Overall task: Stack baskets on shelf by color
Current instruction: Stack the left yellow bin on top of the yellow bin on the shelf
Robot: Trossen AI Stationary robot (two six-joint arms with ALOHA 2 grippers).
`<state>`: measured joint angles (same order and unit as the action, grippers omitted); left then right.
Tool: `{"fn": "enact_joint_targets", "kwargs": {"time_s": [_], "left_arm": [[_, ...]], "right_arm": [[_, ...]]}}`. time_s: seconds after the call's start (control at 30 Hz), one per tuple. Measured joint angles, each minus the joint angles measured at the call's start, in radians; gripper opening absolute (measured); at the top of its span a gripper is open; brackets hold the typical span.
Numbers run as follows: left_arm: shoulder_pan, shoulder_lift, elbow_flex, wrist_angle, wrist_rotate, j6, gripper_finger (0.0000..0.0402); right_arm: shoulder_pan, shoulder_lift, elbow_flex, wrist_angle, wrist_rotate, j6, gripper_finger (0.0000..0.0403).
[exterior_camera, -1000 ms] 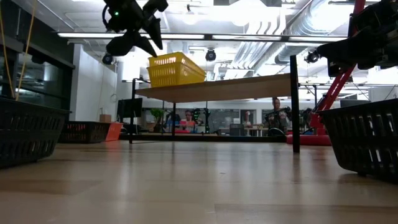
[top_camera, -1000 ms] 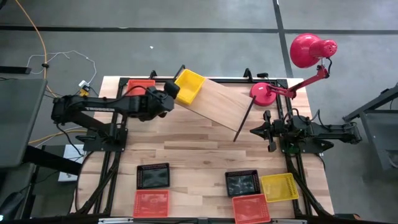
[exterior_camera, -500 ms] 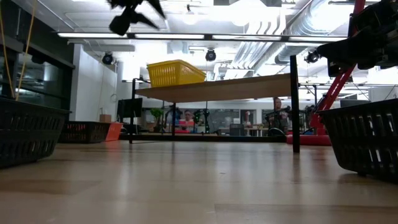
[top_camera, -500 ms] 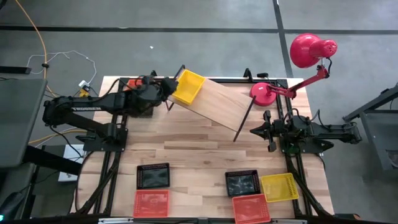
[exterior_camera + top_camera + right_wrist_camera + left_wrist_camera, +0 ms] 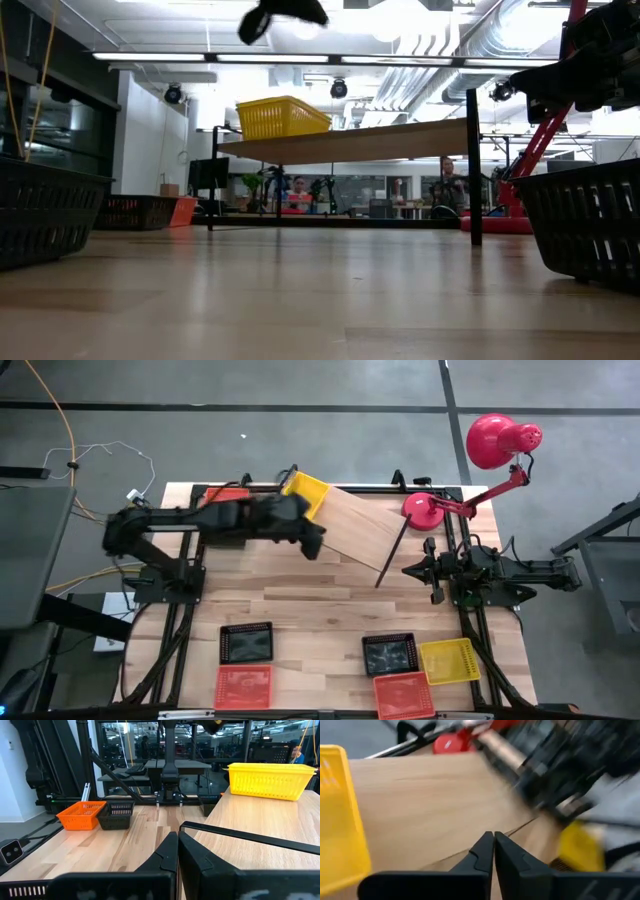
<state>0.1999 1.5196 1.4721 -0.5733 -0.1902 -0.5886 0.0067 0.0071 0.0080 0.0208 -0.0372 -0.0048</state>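
Progress: early | Done: two yellow baskets sit on the shelf (image 5: 360, 528) | Left: black, orange-red and yellow baskets on the surface (image 5: 320, 610) | Left gripper (image 5: 313, 545) pressed together, empty, above shelf edge | Right gripper (image 5: 410, 570) pressed together, waiting beside shelf

Red desk lamp (image 5: 495, 445) at table's (image 5: 320, 610) far corner.
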Motion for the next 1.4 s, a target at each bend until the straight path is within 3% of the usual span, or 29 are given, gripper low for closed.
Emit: {"fn": "enact_joint_targets", "kwargs": {"time_s": [0.23, 0.47, 0.77, 1.4], "left_arm": [[0.055, 0.263, 0.307, -0.313, -0.062, 0.276, 0.0000], [0.090, 0.438, 0.488, -0.463, -0.216, 0.531, 0.0000], [0.095, 0.480, 0.518, -0.511, -0.305, 0.725, 0.0000], [0.102, 0.480, 0.518, -0.552, -0.381, 0.868, 0.0000]], "right_arm": [[0.000, 0.000, 0.000, 0.000, 0.000, 0.000, 0.0000], [0.000, 0.000, 0.000, 0.000, 0.000, 0.000, 0.0000], [0.000, -0.001, 0.000, 0.000, 0.000, 0.000, 0.0000], [0.000, -0.001, 0.000, 0.000, 0.000, 0.000, 0.0000]]}}
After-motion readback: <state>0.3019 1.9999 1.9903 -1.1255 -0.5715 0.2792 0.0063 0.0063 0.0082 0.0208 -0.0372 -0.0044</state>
